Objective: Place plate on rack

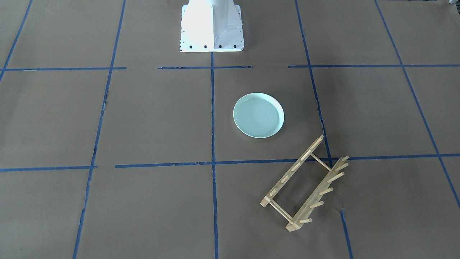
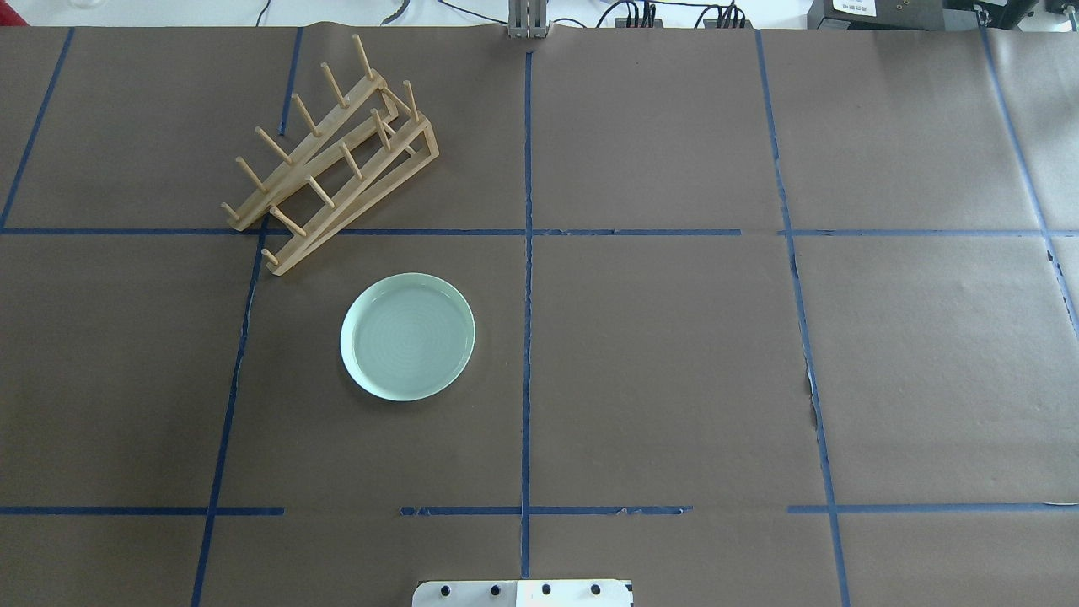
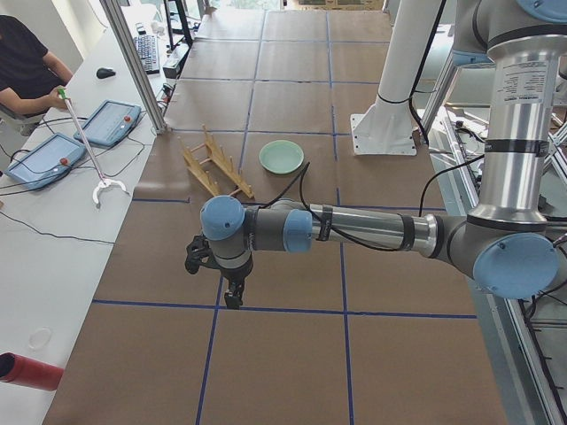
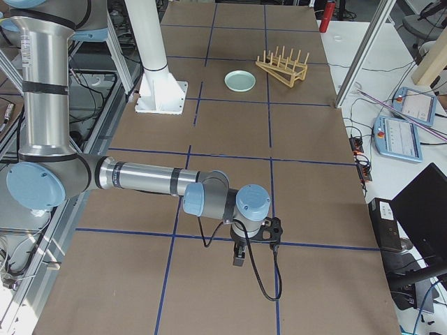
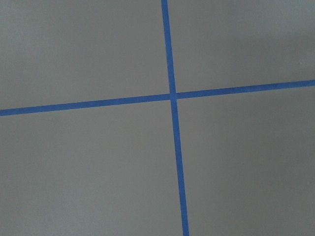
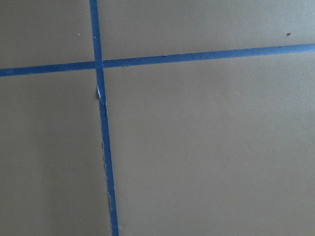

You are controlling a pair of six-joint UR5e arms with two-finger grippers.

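Note:
The pale mint-green plate [image 1: 258, 115] lies flat on the brown table, also in the overhead view [image 2: 408, 336] left of centre. The light wooden rack [image 1: 318, 194] stands just beyond it on the robot's left side [image 2: 371, 190], empty, pegs up. Both show small in the side views: plate [image 3: 282, 157] [image 4: 239, 81], rack [image 3: 217, 168] [image 4: 283, 68]. My left gripper [image 3: 232, 299] points down over a tape crossing, far from the plate. My right gripper [image 4: 239, 259] does the same at the other end of the table. I cannot tell if either is open or shut.
The white robot pedestal [image 1: 212, 25] stands at the table's near-robot edge [image 2: 523, 593]. Blue tape lines grid the brown paper. An operator [image 3: 27, 62] sits at a side bench with teach pendants [image 3: 111, 121] and a grabber stick [image 3: 89, 150].

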